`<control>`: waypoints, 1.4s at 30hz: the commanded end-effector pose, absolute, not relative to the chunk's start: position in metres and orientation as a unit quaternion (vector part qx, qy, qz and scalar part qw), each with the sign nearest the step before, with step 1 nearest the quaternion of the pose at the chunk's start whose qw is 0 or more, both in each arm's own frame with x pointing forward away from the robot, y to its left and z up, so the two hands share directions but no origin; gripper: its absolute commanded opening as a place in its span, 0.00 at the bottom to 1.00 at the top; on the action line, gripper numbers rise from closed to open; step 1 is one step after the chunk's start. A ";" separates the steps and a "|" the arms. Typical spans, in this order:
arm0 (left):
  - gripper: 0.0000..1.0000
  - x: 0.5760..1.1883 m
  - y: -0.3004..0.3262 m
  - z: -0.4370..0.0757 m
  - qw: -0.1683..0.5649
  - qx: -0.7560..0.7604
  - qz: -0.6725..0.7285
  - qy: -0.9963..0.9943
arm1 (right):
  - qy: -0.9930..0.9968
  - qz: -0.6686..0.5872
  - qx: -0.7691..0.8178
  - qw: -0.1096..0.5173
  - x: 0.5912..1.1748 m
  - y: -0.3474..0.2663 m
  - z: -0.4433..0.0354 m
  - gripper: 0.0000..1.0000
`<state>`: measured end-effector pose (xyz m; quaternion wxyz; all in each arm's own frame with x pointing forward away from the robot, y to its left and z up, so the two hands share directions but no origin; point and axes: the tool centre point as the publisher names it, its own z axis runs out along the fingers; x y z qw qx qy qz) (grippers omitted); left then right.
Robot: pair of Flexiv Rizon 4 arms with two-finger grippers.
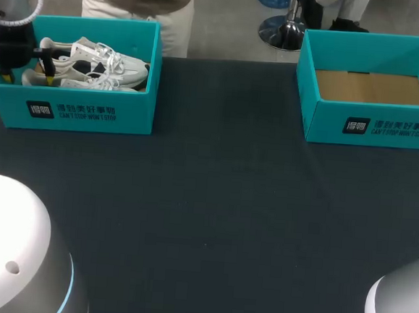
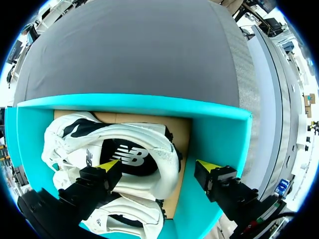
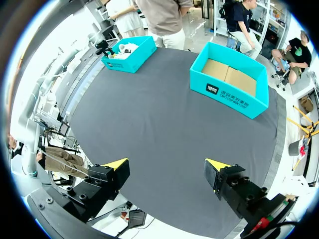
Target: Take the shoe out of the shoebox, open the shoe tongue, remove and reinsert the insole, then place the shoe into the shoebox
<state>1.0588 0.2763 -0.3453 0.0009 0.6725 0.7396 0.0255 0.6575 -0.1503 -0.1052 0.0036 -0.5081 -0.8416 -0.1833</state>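
Note:
Two white shoes (image 1: 93, 64) lie in the teal shoebox (image 1: 82, 110) at the table's back left. My left gripper (image 1: 29, 78) reaches down into the box's left end, open. Seen from the left wrist, the left gripper (image 2: 158, 167) straddles the heel of the upper white shoe (image 2: 124, 149): one fingertip (image 2: 108, 166) is over the shoe, the other stands by the box wall (image 2: 219, 134). A second white shoe (image 2: 130, 216) lies under the gripper. My right gripper (image 3: 167, 167) hangs open and empty, high over the table's edge, far from both boxes.
A second teal box (image 1: 371, 126) stands at the back right, with only its cardboard floor showing inside. The same box (image 3: 234, 94) and the shoebox (image 3: 128, 54) show in the right wrist view. The dark table (image 1: 212, 215) spreads between them.

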 end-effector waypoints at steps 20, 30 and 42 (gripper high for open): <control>0.06 1.058 0.279 -0.353 -0.006 0.671 0.036 0.740 | -0.842 -0.181 -0.508 0.006 0.660 -0.150 -0.105 1.00; 0.00 1.057 0.287 -0.325 0.020 0.669 0.051 0.741 | -0.842 -0.181 -0.508 0.006 0.660 -0.150 -0.105 1.00; 0.00 1.058 0.294 -0.244 0.036 0.641 0.071 0.763 | -0.842 -0.181 -0.508 0.006 0.660 -0.150 -0.105 1.00</control>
